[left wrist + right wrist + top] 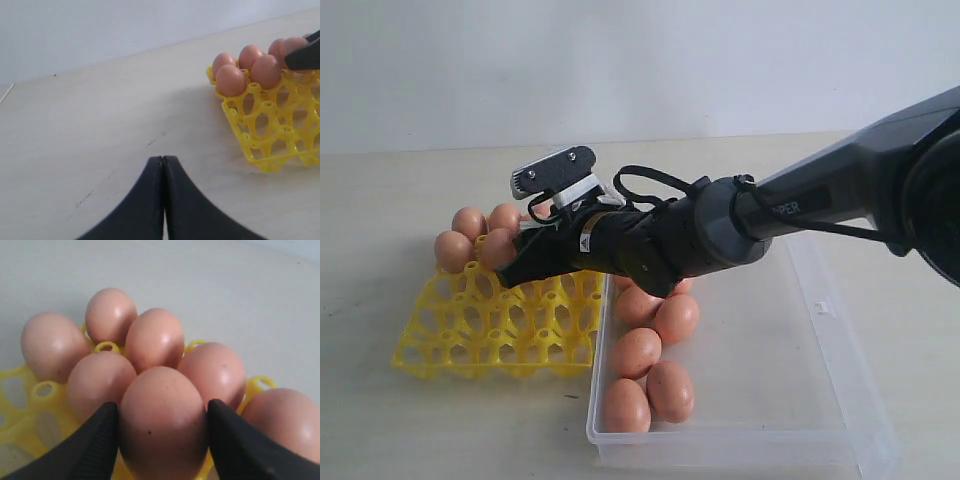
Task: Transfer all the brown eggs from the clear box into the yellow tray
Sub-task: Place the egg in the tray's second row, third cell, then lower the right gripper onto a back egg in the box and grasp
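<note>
The robot's right arm reaches low across from the right side of the exterior view, over the clear box [775,350], to the far side of the yellow tray [438,358]. Its right hand [163,440] is releasing one brown egg [161,405] from between two black fingers [92,445], which are opening at the egg's sides across its narrow width. The egg's long axis runs roughly along the fingers. Its underside is hidden, and I cannot tell whether it already rests in a cup.

Just beyond it, six seated eggs [154,337] stand packed together in the tray's corner cups. This one touches or nearly touches the nearest two, and another seated egg lies just beside one finger. That is the relation the coming move seems to turn on. The egg has to settle straight down, and the fingers have little room to spread without nudging a neighbour.

The loose brown eggs [650,362] lie along the left edge of the clear box, just right of the tray, some of them under the right arm. Six show there, and the arm may hide more. Most tray cups are empty.

The left hand [163,165] hangs over the bare bench [100,125] with its fingers pressed together, holding nothing. It is on the side of the tray away from the box, so the right arm is much nearer the loose eggs.
</note>
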